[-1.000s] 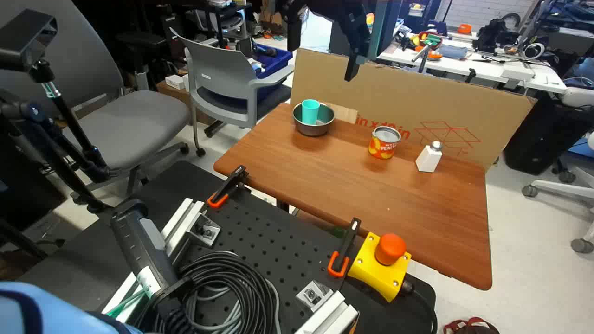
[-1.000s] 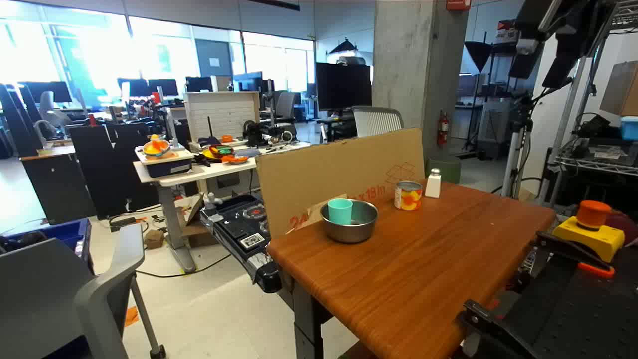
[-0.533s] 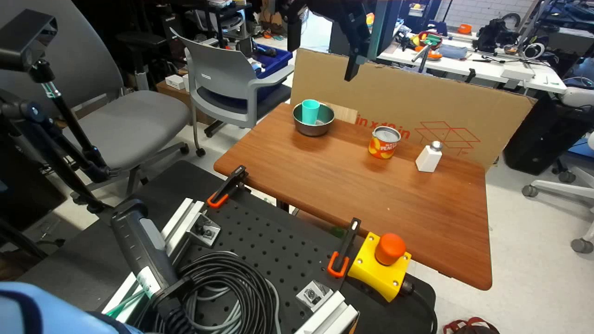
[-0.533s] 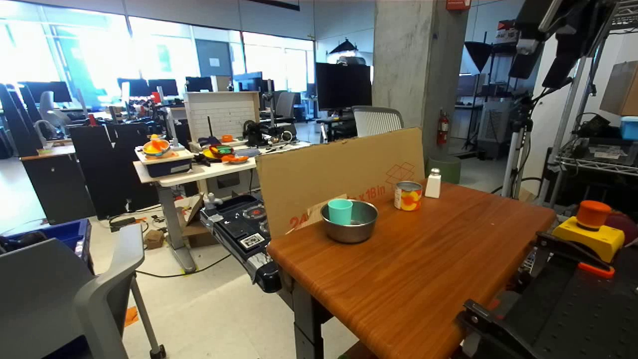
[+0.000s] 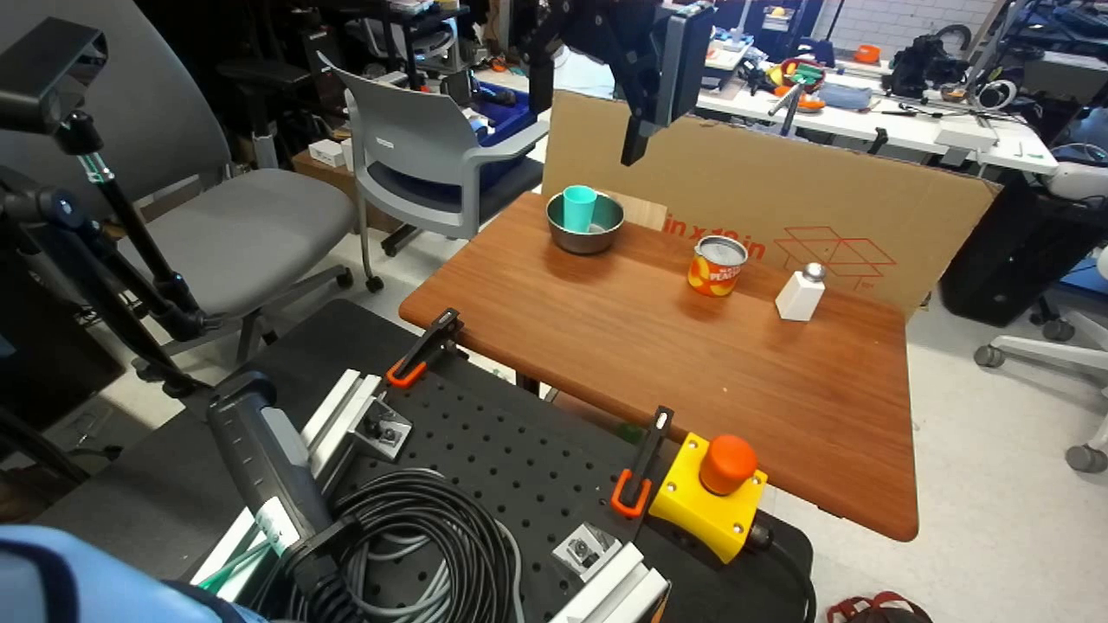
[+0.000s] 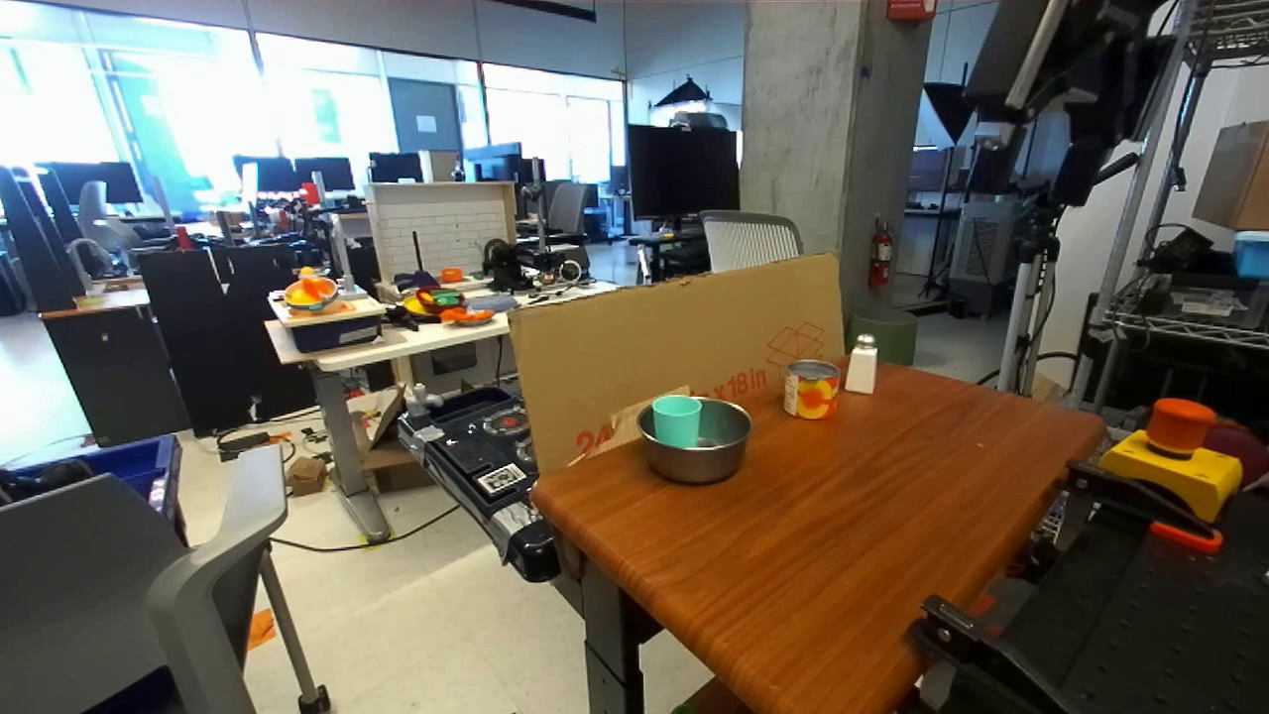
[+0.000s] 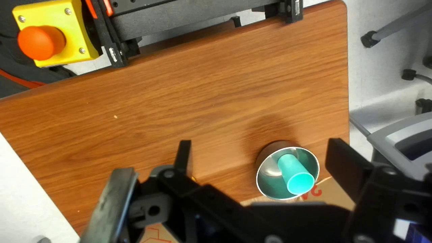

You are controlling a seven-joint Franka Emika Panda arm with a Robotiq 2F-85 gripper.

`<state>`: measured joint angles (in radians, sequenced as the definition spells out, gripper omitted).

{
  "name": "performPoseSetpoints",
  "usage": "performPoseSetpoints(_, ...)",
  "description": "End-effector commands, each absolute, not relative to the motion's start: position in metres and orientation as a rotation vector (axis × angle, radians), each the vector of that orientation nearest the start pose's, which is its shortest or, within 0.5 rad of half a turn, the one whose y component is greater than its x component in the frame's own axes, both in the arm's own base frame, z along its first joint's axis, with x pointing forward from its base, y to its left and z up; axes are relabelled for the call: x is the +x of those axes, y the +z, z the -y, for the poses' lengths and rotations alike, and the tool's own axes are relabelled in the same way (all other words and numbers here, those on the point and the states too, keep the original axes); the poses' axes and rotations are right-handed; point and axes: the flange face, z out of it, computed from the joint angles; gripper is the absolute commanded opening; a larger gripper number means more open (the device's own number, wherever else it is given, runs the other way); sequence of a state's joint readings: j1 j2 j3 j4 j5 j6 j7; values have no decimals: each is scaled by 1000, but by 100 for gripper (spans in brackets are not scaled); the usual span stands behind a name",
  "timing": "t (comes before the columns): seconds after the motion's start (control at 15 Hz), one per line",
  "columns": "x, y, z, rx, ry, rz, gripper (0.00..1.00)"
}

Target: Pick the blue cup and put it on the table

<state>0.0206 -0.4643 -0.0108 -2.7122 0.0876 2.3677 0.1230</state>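
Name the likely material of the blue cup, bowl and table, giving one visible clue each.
Blue cup: probably plastic, smooth; plain teal colour.
Bowl: apparently metal, shiny; bright reflections inside.
Table: smooth wood or wood-look laminate; brown grain fits both.

Your blue cup (image 6: 677, 423): plain teal, upright, mouth up, inside the metal bowl (image 6: 699, 464). Your table (image 5: 692, 363): reddish-brown woodgrain, rounded corners, bowl standing on it.

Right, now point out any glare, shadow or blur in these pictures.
In an exterior view, the windows are blown out to white; in the wrist view, a soft shadow darkens the table beside the bowl, the blue cup looks fairly crisp, and the gripper, close up, looks slightly blurred.
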Motion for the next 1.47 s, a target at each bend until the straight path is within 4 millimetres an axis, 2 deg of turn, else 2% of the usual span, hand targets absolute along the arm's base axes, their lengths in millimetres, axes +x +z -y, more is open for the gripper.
performPoseSetpoints(0.0, 440, 360, -18, -3066, -106, -345, 100)
performPoseSetpoints(0.4, 513, 322, -18, -3112, -15, -469, 100)
performPoseSetpoints(0.67, 552, 299, -21, -3118, -2, -560, 100)
performPoseSetpoints(1.07, 590, 268, -43, -3116, 11, -612, 100)
performPoseSetpoints(1.4, 611, 248, -65, -3131, 28, -620, 100)
